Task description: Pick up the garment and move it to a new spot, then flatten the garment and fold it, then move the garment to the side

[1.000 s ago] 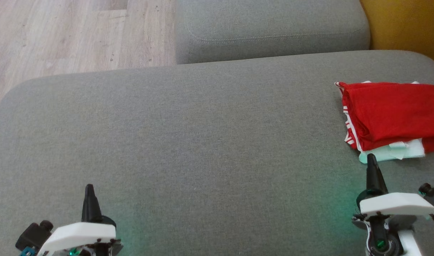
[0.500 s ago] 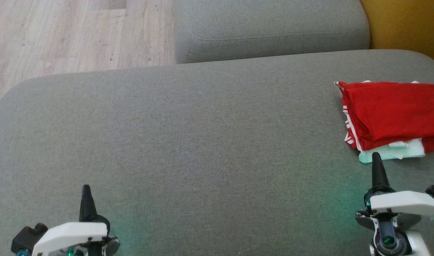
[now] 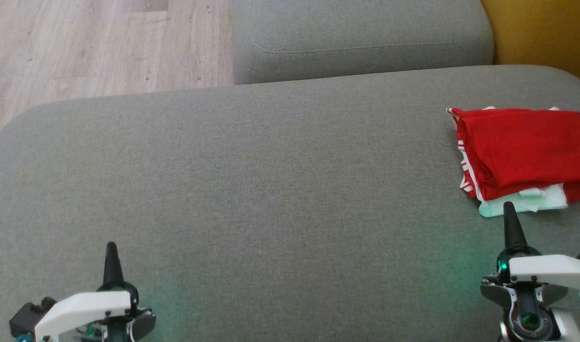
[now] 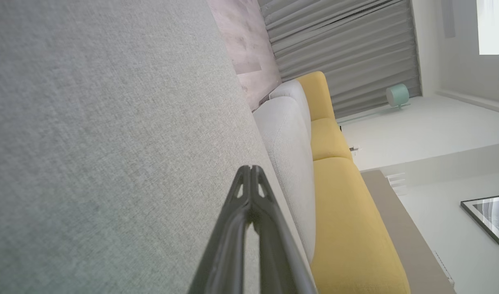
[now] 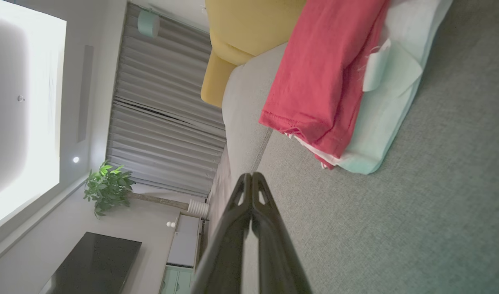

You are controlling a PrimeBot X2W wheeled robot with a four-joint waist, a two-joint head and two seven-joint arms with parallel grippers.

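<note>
Head view: red garment (image 3: pixel 522 149) is lying folded at the far-right end of the grey seat cushion (image 3: pixel 270 190). It's sitting on a mint fabric piece (image 3: pixel 522 205), whose edge is sticking out on the cushion's near side. Left gripper (image 3: pixel 111 246) is sitting over the cushion's near-left area, fingers pinched together, carrying nothing. Right gripper (image 3: pixel 508 206) is sitting over the cushion's near-right area, tip pointing at the mint edge. It looks close to that edge, but I can't tell if it's touching. Its fingers are pinched together and empty too.

Left wrist view: left gripper (image 4: pixel 251 169) fingers are meeting at the tips with nothing between them. Bare cushion weave is running alongside. A yellow sofa (image 4: pixel 343 212) is showing past the cushion's far edge.

Right wrist view: right gripper (image 5: pixel 251 176) tips are pressing together, gripping nothing. Red garment and mint piece are lying stacked on the cushion just ahead of the tips, apart from them.
</note>
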